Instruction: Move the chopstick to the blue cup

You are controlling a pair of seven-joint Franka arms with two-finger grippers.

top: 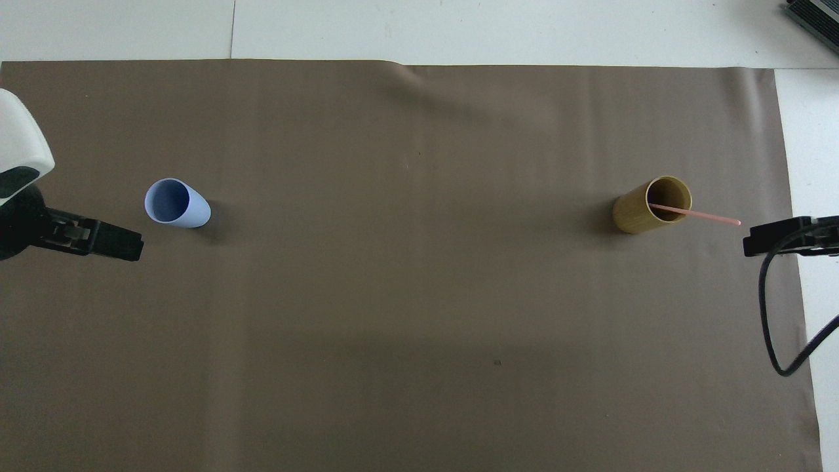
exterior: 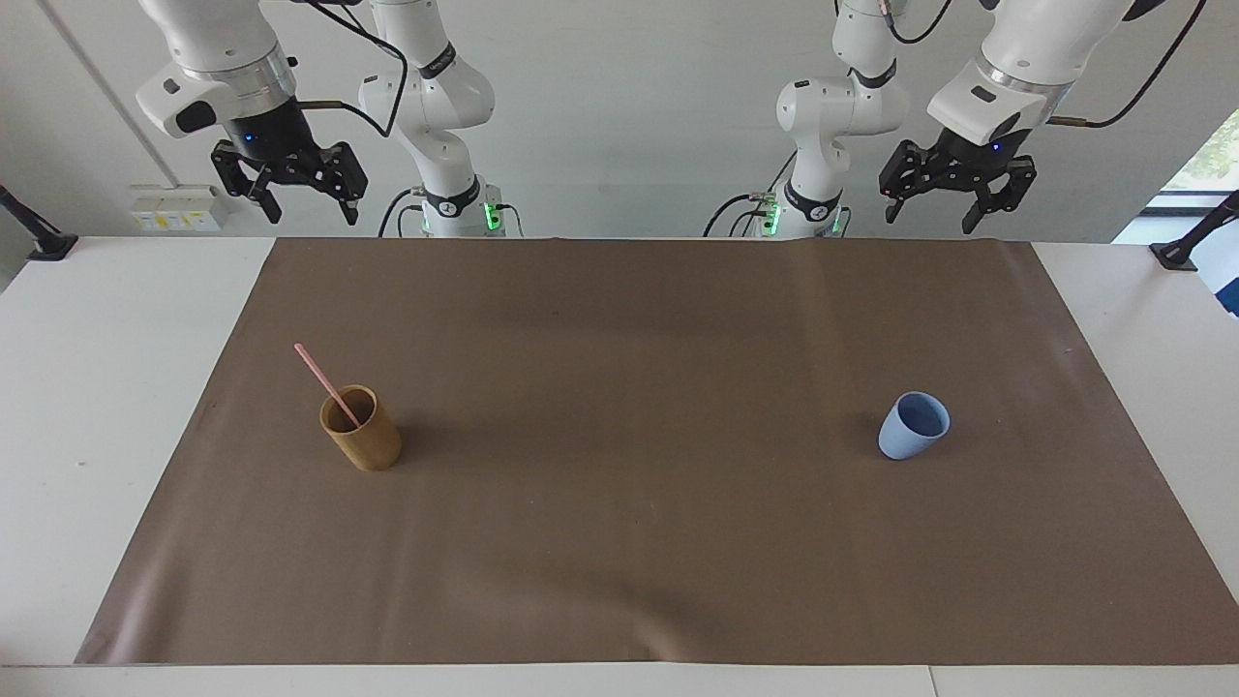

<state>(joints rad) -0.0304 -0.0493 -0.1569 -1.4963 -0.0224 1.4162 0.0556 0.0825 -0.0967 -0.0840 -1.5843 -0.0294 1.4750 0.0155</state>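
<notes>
While the chopstick leans in the brown cup, we hold left gripper and right gripper high, jaws released, blue cup empty.

High facing and overhead views

White jointed arms, black tools, black cables

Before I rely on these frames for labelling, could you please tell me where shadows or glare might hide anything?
Facing view: the tan cylindrical cup and light blue tapered cup cast short soft shadows on the brown mat; nothing is hidden. Overhead view: a broad dim band crosses the mat nearer the robots; the thin pink chopstick stays distinct.
</notes>
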